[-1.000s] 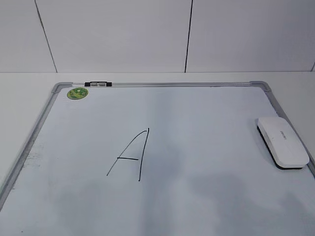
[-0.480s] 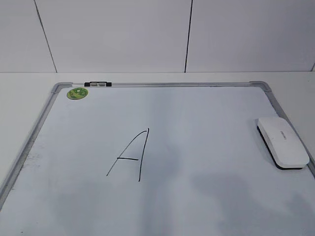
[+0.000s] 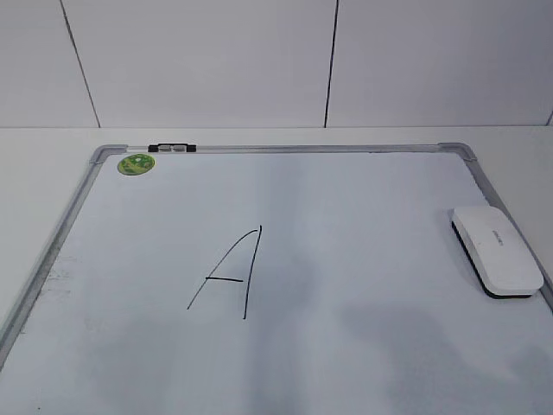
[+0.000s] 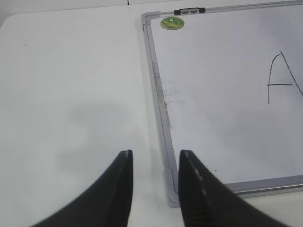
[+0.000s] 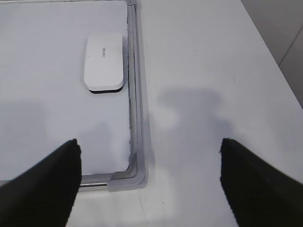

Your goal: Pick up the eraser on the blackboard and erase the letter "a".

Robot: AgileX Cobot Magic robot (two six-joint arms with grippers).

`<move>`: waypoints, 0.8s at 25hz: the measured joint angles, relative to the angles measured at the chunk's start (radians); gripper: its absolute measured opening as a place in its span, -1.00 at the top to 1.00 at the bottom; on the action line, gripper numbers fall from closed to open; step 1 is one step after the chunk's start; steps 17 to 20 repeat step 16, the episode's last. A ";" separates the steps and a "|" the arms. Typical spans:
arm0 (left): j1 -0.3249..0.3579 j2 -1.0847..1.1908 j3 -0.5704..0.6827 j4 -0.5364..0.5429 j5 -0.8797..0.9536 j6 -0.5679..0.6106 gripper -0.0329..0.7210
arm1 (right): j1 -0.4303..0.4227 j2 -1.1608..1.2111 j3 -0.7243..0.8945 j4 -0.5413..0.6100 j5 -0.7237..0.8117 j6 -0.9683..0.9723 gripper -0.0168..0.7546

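The eraser point(image 3: 497, 249), a white block with a dark base, lies on the blackboard point(image 3: 285, 149) near its right frame edge. It also shows in the right wrist view point(image 5: 104, 60). A large angular capital "A" point(image 3: 232, 275) is drawn mid-board. No small cursive "a" shows in any view. My left gripper point(image 4: 154, 156) is open and empty above the board's near-left corner. My right gripper point(image 5: 149, 144) is wide open and empty above the near-right corner, well short of the eraser. Neither gripper shows in the exterior view.
A round green sticker point(image 3: 136, 163) and a small black clip point(image 3: 172, 149) sit at the board's far-left corner. A faint grey smudge point(image 4: 166, 90) marks the board by its left frame. White table point(image 5: 203, 71) surrounds the board; a wall stands behind.
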 joint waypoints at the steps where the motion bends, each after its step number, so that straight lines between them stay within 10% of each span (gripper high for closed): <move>1: 0.000 0.000 0.000 0.000 0.000 0.000 0.26 | 0.000 0.000 0.000 0.000 0.000 0.000 -1.00; 20: 0.000 0.000 0.000 0.000 0.000 0.000 0.27 | 0.000 0.000 0.000 0.000 0.000 0.000 -1.00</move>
